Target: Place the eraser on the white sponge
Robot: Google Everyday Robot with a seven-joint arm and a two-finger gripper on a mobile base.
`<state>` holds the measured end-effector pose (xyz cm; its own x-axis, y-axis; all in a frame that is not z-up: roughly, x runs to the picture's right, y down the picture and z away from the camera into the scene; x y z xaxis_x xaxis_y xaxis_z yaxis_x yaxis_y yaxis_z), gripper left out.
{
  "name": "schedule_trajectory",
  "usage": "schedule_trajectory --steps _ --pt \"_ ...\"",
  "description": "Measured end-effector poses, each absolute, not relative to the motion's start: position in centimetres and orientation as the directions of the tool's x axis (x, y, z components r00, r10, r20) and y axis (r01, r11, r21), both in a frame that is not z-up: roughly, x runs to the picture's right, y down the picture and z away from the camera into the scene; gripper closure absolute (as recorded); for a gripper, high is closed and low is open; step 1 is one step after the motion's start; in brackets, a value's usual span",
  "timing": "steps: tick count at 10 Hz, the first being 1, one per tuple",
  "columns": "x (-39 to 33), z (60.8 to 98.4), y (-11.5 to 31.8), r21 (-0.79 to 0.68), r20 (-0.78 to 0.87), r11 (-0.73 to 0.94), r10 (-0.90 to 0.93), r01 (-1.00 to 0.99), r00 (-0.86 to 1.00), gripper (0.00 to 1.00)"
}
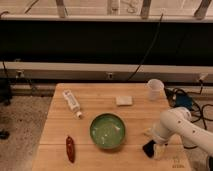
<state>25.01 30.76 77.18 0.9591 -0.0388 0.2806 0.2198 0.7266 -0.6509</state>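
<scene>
The eraser is reached by the gripper, its grip not discernible, for carrying to the white sponge well beyond, up-left.

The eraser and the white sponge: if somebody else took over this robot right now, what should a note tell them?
Gripper: low at the front right corner of the table, right at the eraser; whether it grips it cannot be told.
White sponge: far side of the table, beyond the green bowl, left of the clear cup, nothing on it.
Done: gripper is at the eraser.
Left: lift it, carry it past the bowl, set it on the sponge.
</scene>
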Motion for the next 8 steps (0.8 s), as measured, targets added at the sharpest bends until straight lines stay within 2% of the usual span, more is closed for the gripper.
schedule_trajectory --steps 7,8 --pt "24.49 76.98 30.48 -0.662 0.288 0.704 -0.077 0.256 0.955 0.95" --pt "24.59 76.87 30.5 -0.664 0.287 0.703 -0.076 0.255 0.955 1.0"
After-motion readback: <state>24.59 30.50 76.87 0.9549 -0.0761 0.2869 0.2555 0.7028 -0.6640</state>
